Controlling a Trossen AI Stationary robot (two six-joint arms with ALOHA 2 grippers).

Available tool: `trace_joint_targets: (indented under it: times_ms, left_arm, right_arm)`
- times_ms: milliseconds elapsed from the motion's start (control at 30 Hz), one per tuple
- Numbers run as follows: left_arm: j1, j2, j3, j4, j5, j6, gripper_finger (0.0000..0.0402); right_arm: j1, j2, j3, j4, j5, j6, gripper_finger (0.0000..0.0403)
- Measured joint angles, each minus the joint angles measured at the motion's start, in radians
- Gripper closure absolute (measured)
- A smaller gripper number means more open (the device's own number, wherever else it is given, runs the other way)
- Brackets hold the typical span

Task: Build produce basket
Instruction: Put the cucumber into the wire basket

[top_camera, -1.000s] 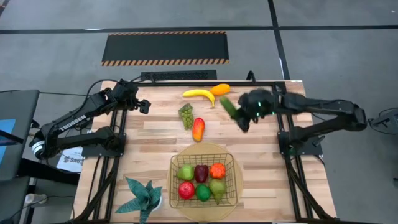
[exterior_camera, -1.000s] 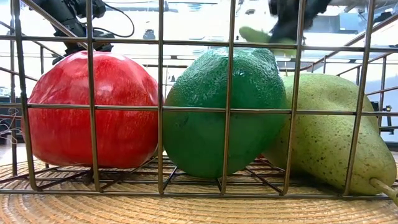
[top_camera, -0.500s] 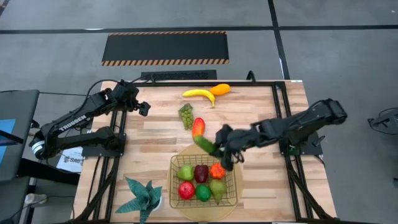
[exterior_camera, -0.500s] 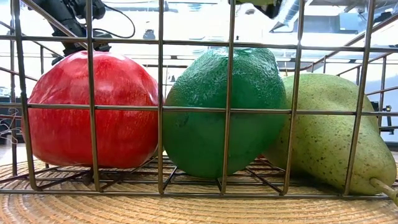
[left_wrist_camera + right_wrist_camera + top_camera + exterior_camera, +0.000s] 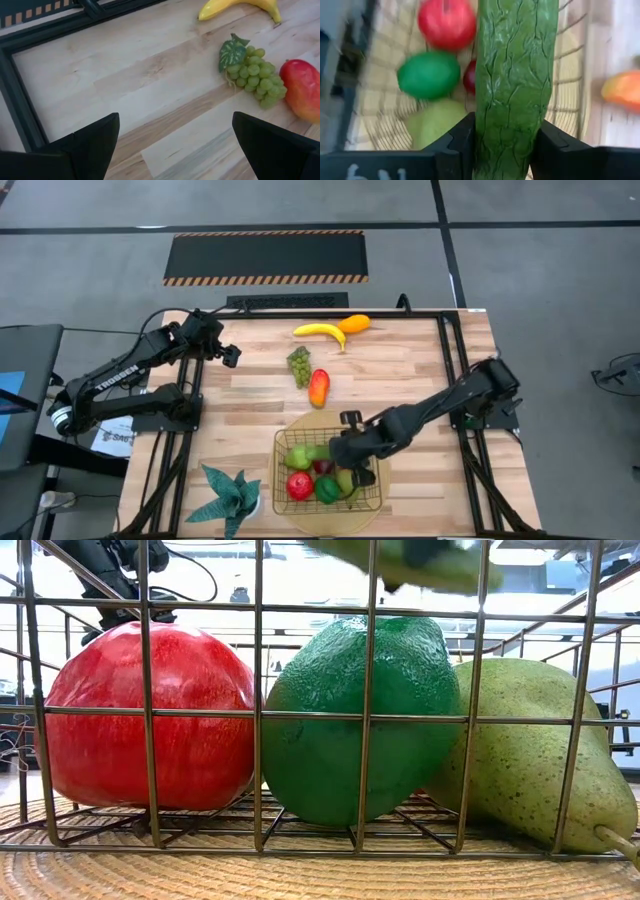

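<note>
Right pincer (image 5: 335, 452) gripping the cucumber (image 5: 512, 85), hovering over the basket (image 5: 281, 442) at the worktop's (image 5: 420, 370) six o'clock; left pincer (image 5: 172, 145) gaping open, waiting at ten o'clock.

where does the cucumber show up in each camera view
High view: cucumber held by the right gripper over the basket.
Low view: blurred green shape at top, above the lime.
Left wrist view: not in it.
Right wrist view: centre, clamped between the fingers.
Shared landmark: the lime.
</note>
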Motion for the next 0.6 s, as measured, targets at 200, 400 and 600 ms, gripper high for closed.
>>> trace_joint_targets:
  times_ms: [200, 400, 600]
  left_arm:
    - [0.0, 0.0, 0.0, -0.003, 0.0, 0.001, 0.0028]
    - [0.0, 0.0, 0.0, -0.003, 0.0, 0.001, 0.0028]
    - [0.0, 0.0, 0.0, -0.003, 0.0, 0.001, 0.0028]
  right_arm:
    - [0.01, 0.075, 0.002, -0.036, 0.0, -0.052, 0.0237]
    - [-0.005, 0.092, 0.002, -0.041, -0.002, -0.057, 0.0217]
    - [-0.022, 0.089, 0.002, -0.039, -0.003, -0.057, 0.0155]
